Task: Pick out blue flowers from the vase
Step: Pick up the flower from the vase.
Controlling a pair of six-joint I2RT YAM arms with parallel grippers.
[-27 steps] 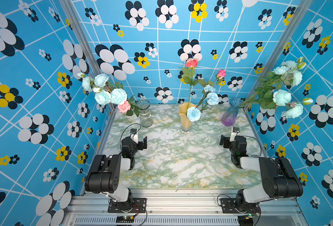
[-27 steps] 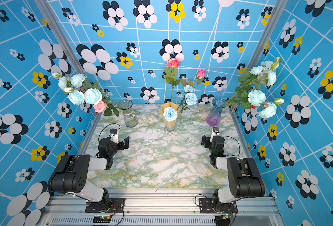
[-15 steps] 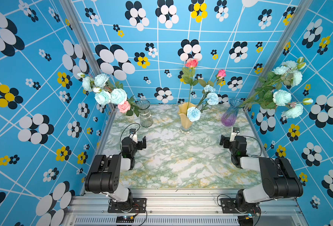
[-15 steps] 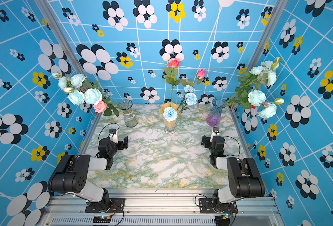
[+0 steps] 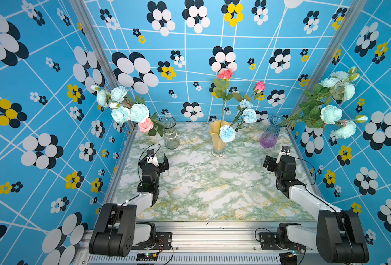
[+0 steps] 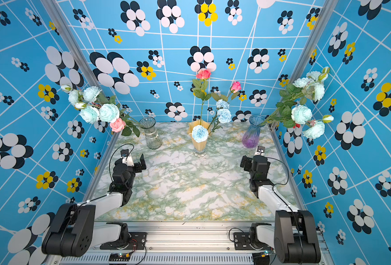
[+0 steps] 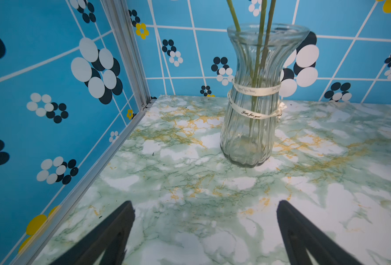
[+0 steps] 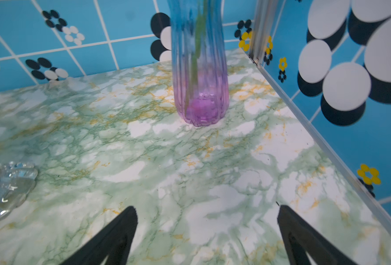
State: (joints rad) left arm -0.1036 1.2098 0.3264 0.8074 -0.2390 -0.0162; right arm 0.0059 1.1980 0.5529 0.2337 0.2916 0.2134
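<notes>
Blue flowers stand in all three vases at the back of the table. A mint-blue peony spray (image 5: 130,112) leans left out of the clear glass vase (image 5: 170,133) (image 7: 252,110), next to a pink rose (image 5: 145,125). Pale blue carnations (image 5: 226,133) (image 6: 224,114) share the yellow vase (image 5: 217,140) with two pink-red roses. Another peony spray (image 5: 331,114) leans right from the purple-blue vase (image 5: 270,136) (image 8: 200,75). My left gripper (image 5: 157,160) (image 7: 205,206) is open and empty, short of the clear vase. My right gripper (image 5: 276,160) (image 8: 206,211) is open and empty before the purple vase.
Blue patterned walls with aluminium posts (image 5: 121,91) close in the marble-patterned table (image 5: 213,188) on three sides. The peony sprays overhang the left and right walls. The yellow vase's glass foot (image 8: 4,185) shows beside the right gripper.
Both grippers have risen and shifted a little outward, the left to the left and the right to the right. The flowers and vases have not moved.
</notes>
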